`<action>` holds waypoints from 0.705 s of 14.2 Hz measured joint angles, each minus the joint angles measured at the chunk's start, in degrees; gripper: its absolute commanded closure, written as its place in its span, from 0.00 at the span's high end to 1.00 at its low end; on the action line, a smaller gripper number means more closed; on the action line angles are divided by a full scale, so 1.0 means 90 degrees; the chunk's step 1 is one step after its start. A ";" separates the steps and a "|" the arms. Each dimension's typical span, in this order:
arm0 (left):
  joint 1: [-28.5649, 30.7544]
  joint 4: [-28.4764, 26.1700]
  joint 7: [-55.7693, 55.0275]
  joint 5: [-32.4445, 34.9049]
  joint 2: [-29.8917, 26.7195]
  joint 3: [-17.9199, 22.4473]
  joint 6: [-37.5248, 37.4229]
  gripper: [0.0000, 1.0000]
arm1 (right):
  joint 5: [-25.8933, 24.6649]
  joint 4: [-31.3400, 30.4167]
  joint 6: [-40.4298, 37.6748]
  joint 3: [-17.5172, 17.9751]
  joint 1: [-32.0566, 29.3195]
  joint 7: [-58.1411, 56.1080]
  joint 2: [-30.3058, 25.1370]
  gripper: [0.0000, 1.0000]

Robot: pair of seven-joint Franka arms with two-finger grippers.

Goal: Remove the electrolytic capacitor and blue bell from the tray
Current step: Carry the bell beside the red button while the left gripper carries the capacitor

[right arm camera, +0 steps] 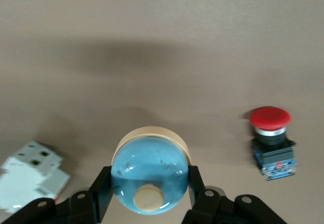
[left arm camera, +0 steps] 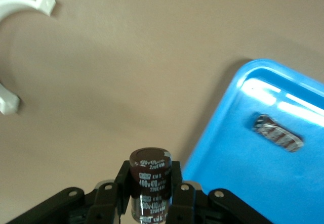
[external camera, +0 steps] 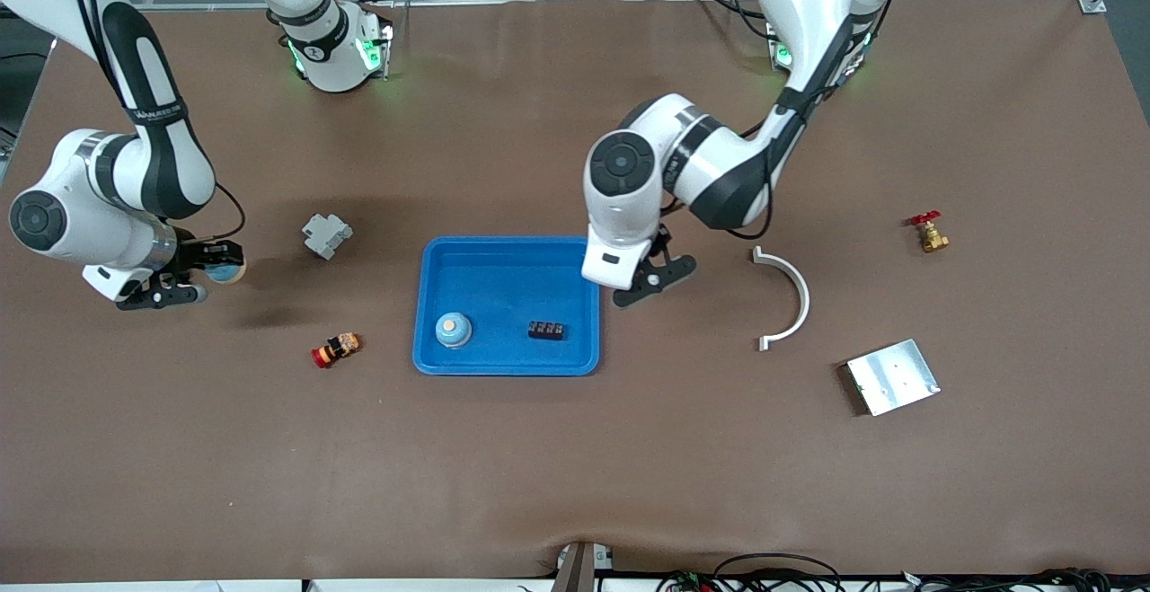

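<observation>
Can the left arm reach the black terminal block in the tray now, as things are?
Probably not yet. The left gripper is shut on the capacitor, just off the tray rim. The black terminal block lies uncovered in the tray close by, so after putting the capacitor down it likely could.

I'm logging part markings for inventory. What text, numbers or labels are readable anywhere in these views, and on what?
"400V 470" with a smaller, blurred line under it, repeated lower down: white print on the dark brown cylindrical electrolytic capacitor held in the left gripper.
White lettering on the right arm's black upper link: too small to read.
Silvery marks on the black terminal block in the bright blue plastic tray: blurred, unreadable.
Nothing else carries legible text.
</observation>
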 measured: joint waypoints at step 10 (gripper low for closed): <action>0.1313 -0.3098 0.3518 0.0007 -0.1213 0.0012 0.2391 0.00 | -0.0013 -0.0059 0.0527 -0.0403 0.0197 -0.0108 0.0651 1.00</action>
